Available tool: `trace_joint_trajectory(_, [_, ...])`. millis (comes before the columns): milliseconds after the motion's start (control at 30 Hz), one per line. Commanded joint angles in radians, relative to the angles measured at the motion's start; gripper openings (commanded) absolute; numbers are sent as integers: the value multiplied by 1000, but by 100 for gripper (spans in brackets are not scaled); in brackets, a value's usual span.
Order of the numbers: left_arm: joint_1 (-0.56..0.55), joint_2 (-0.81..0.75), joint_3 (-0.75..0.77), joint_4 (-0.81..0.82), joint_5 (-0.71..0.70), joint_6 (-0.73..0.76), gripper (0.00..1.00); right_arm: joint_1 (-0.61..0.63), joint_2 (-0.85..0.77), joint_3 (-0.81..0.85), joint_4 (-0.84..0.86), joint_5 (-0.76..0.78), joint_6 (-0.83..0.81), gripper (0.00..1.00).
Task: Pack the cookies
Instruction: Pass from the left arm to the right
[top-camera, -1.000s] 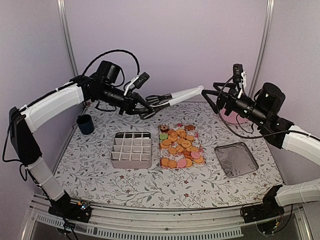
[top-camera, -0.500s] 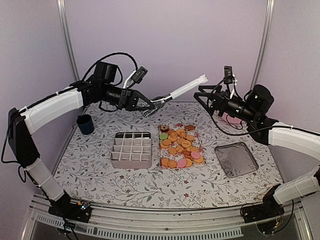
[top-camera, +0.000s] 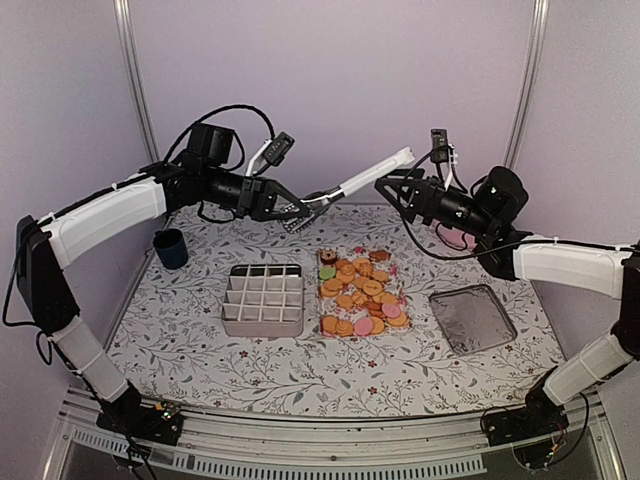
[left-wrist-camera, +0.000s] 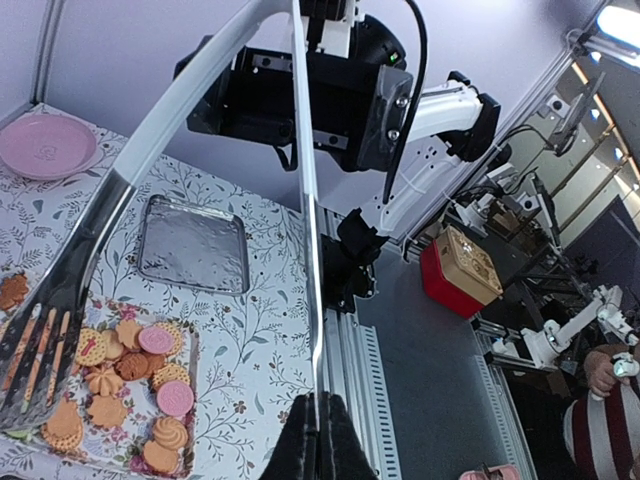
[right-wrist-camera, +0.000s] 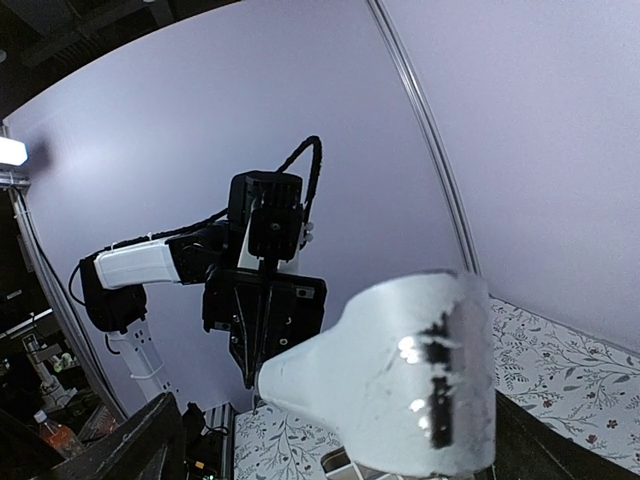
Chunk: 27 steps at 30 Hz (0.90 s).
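The small round flat cookies (top-camera: 361, 293), mostly orange-tan, lay in an overlapping heap on a rectangular floral tray (top-camera: 320, 300). A few were pink. One green cookie (top-camera: 327, 272) sat near the far-left corner.

Raised tongs (top-camera: 375, 170) crossing mid-air behind, open air over cookies (top-camera: 360, 295), grid box (top-camera: 263, 298) alongside.

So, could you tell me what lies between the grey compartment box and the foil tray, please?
The pile of cookies lies there, right of the grey compartment box and left of the foil tray, as the top external view shows.
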Motion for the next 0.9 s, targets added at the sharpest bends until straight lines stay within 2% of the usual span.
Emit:
trace_joint_trajectory(0, [11,-31,13,20,11,23,0,7,35,54,74,-17,43,98])
trace_joint_trajectory(267, [20,-31,26,4,-4,46,0,9,125,119,112,-65,121,87])
trace_joint_trajectory(533, [36,-31,36,-16,-50,90,0,9,149,119,119,-71,162,77])
trace_joint_trajectory(867, [37,-22,36,-23,-62,113,0,21,215,186,134,-130,217,72])
